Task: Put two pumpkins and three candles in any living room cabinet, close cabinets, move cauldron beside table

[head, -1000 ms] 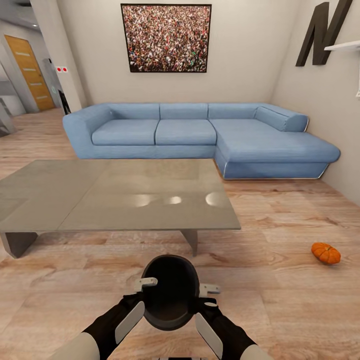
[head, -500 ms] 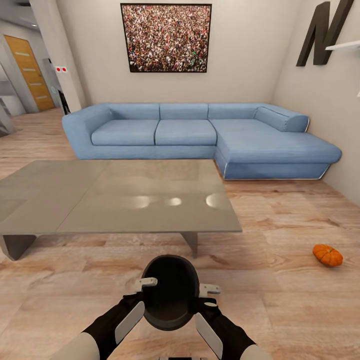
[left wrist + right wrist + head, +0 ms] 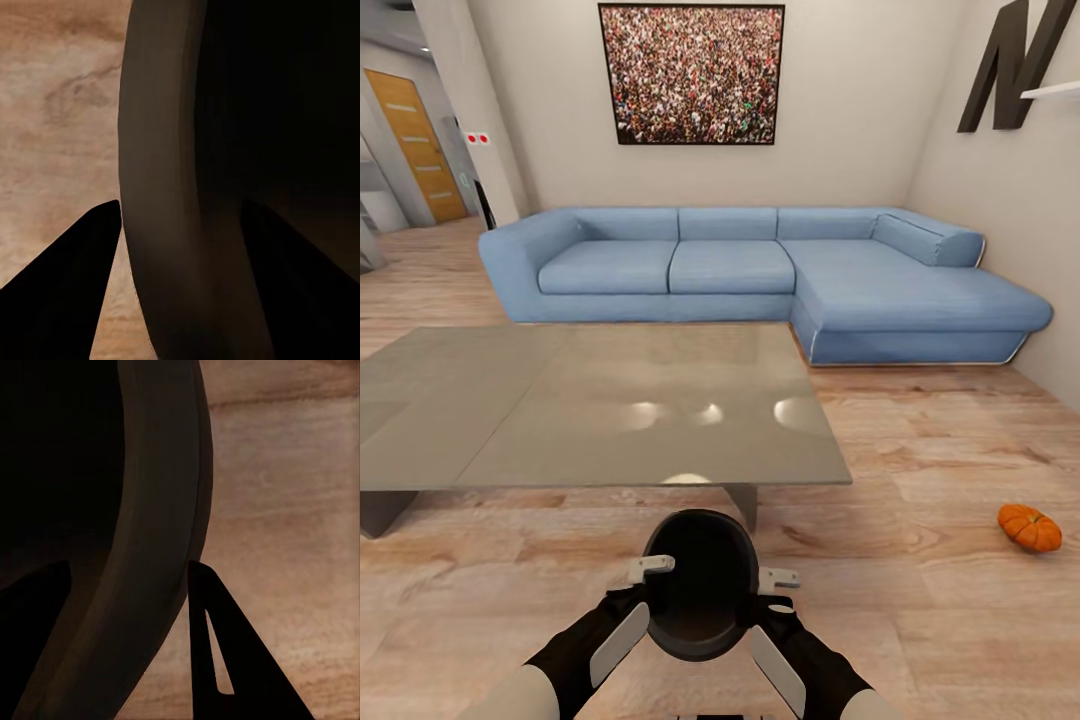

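Since 1 s ago the whole head view has shifted: table [image 3: 510, 400] edge sits lower and nearer, sofa [image 3: 760, 275] a bit larger, pumpkin [image 3: 1030, 527] further right and lower in frame. That reads as camera/base creeping fwd, not the things moving. Cauldron and both grippers keep the same spot in frame.

Cauldron [image 3: 698, 585] is held between both arms, low centre of head view, above the wood floor [image 3: 920, 620], just short of the table's near edge. Its wide mouth faces up toward the head cam, interior dark; it is round, so no long axis to tell.

Left gripper [image 3: 635, 590] grips the rim on the robot's left; in the left wrist view one finger [image 3: 60, 292] lies outside the wall and the other inside, cauldron wall [image 3: 172, 225] between them. Right gripper [image 3: 775, 600] does the same on the right side; right wrist view shows the rim [image 3: 150, 547] between the outer finger [image 3: 225, 660] and a dark inner one. Both clamped on the pot, narrow gap.

Pumpkin lies on the floor well to the right, apart from table and sofa, slightly tilted; stem dir. too small to tell.

Table top is glossy grey w/ light reflections, long axis running left-right across the view. Crowd picture [image 3: 692, 73] hangs on the wall above the sofa.
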